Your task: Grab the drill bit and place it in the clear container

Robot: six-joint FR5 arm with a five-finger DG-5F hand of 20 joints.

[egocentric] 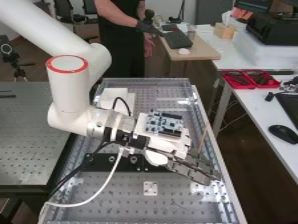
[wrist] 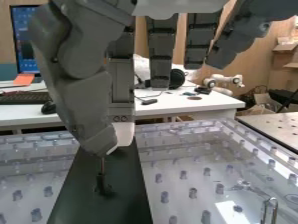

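A white robot arm [egocentric: 68, 95] reaches in from the upper left of the high view, over a perforated metal bench [egocentric: 126, 200]. The robot hand [egocentric: 189, 167] at its end points towards the lower right, its long fingers [egocentric: 199, 172] slanting low above the bench. A blue-and-white circuit board [egocentric: 164, 123] sits on the back of the hand itself.

In the wrist view, the thumb [wrist: 86, 110] and the nearest finger [wrist: 122, 95] come together in a narrow pinch, while the other fingers hang nearly straight beside them. Held at the thumb's tip is the drill bit [wrist: 102, 172] – thin, roughly upright, its lower end over a dark bar [wrist: 106, 207]. Whether that end touches the bar is hard to tell.

A broad transparent surface with upright edges, apparently the clear container [wrist: 199, 175], spreads on both sides of the bar, with rows of small peg-like shapes showing through; whether the bit is within it, I cannot tell. A bent metal handle [wrist: 268, 207] stands on one side.

On a white side table [egocentric: 266, 107] are red trays [egocentric: 238, 80] and, nearer, a black mouse [egocentric: 284, 133].
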